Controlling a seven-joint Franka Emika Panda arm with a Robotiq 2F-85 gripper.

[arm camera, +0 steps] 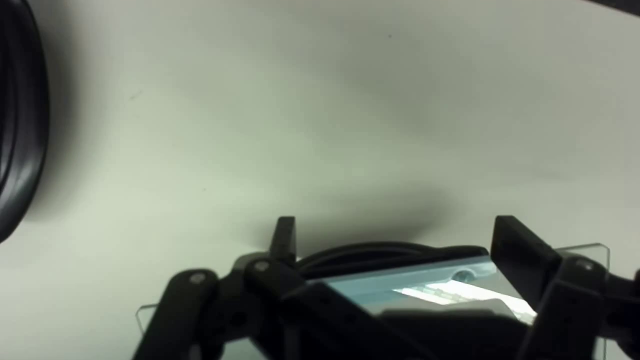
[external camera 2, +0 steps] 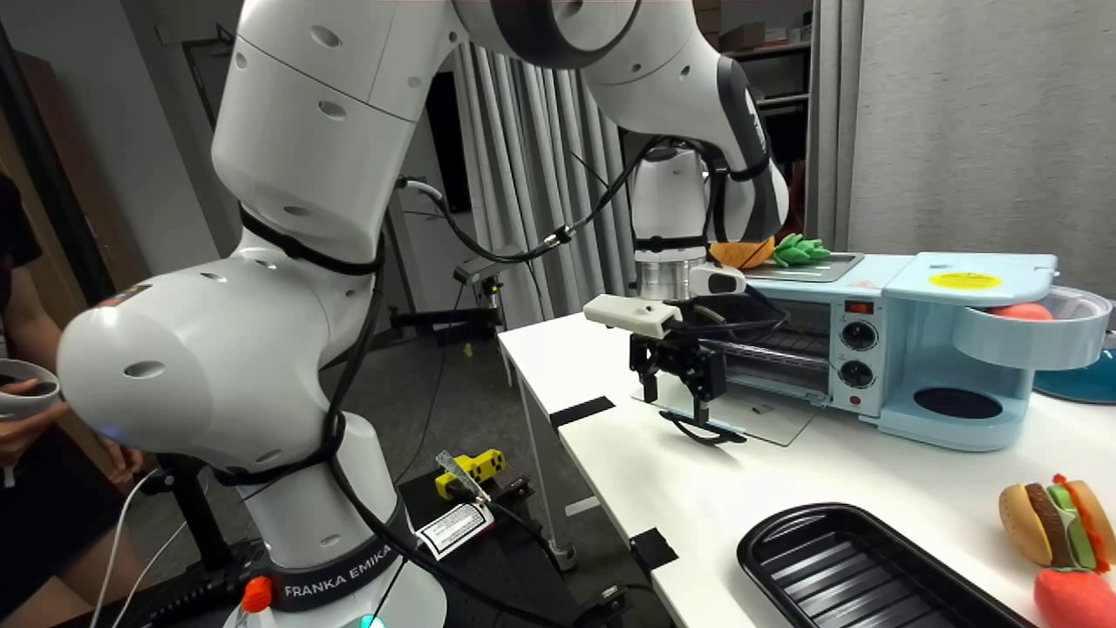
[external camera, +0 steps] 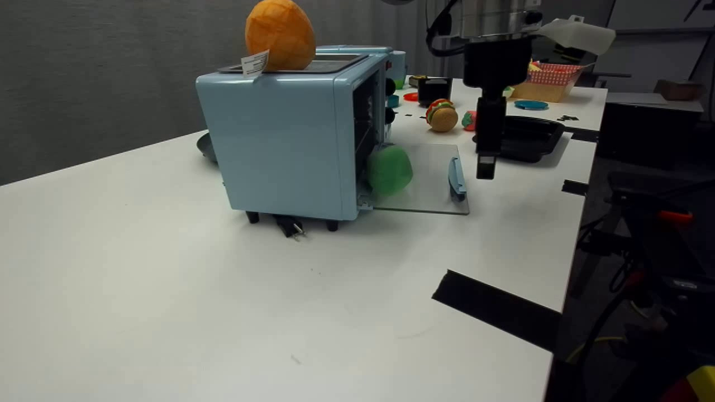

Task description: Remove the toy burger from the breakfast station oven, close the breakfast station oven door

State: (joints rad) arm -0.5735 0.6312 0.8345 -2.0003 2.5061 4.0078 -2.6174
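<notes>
The toy burger (external camera: 442,116) lies on the table away from the oven, and in an exterior view the burger (external camera 2: 1053,525) rests on its side. The light blue breakfast station oven (external camera: 279,151) stands with its front uncovered. Its glass door (external camera 2: 776,419) is folded down, low over the table. My gripper (external camera 2: 676,403) hangs above the door's outer edge. In the wrist view the gripper (arm camera: 395,228) is open, and the blue and black door handle (arm camera: 400,274) shows below and between its fingers, not gripped. Whether a fingertip touches the handle I cannot tell.
A black pan (external camera 2: 872,567) sits near the table's front edge, beside a red toy (external camera 2: 1074,598). An orange ball (external camera: 281,34) rests on the oven's top. A green rounded shape (external camera: 389,170) shows at the oven's opening. Farther back stands a basket (external camera: 550,81).
</notes>
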